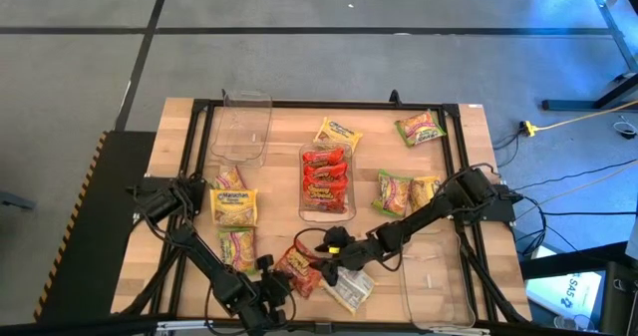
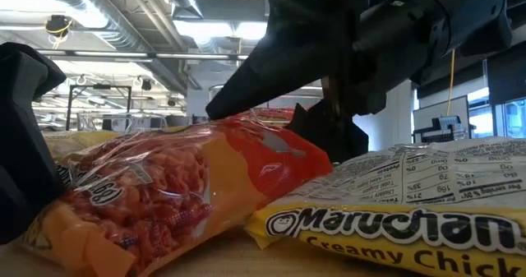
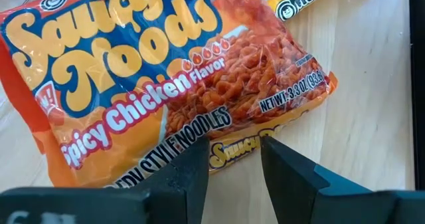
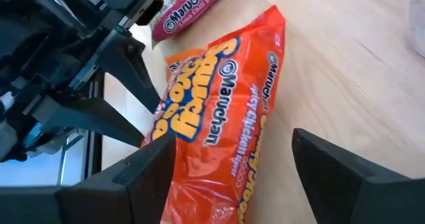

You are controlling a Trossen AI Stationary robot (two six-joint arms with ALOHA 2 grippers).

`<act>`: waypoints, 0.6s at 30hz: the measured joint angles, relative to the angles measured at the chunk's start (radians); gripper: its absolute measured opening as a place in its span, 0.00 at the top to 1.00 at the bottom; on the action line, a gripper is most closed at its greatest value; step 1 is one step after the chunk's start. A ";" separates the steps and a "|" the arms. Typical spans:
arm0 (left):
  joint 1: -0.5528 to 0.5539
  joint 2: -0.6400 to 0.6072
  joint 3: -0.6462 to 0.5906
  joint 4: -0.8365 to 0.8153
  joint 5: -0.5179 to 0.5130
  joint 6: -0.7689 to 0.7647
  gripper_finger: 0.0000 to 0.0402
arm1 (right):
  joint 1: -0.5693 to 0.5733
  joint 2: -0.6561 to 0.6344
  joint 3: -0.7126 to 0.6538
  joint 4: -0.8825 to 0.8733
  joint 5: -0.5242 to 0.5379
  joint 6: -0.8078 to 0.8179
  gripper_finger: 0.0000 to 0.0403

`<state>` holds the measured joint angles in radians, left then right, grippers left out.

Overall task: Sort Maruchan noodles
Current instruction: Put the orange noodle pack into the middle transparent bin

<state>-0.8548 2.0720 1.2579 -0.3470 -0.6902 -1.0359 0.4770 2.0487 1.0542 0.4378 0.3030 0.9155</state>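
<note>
While both hands converged at the high view's lower centre, we saw the red Saucy Noods packet [image 1: 298,267] lying on the desk [image 1: 179,137]. Our left hand [image 3: 232,167] stood partly apart at its edge; the right hand [image 4: 232,164] spread wide. Closing seemed next.

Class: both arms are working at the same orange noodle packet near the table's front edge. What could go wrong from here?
1. Both tools, left and right, crowd the orange Saucy Noods packet; they may collide.
2. The packet's crinkly edge sits between the left tool's open jaws; a thin pinch may slip.
3. It lies against the Creamy Chicken packet, which may be dragged along.
</note>
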 joint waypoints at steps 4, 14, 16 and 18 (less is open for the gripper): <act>0.000 0.000 0.000 0.001 -0.005 0.000 0.68 | -0.001 0.021 0.000 -0.011 0.000 0.028 0.32; -0.001 0.000 0.000 0.008 -0.022 0.018 0.68 | 0.000 0.083 0.061 0.055 -0.107 0.022 0.32; -0.001 0.000 0.000 0.011 -0.024 0.019 0.68 | 0.000 0.083 0.082 0.057 -0.136 0.015 0.32; -0.001 0.000 0.000 0.013 -0.027 0.021 0.68 | 0.000 0.083 0.099 0.058 -0.163 0.001 0.32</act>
<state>-0.8558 2.0720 1.2579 -0.3342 -0.7169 -1.0152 0.4767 2.1319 1.1528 0.4963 0.1402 0.9169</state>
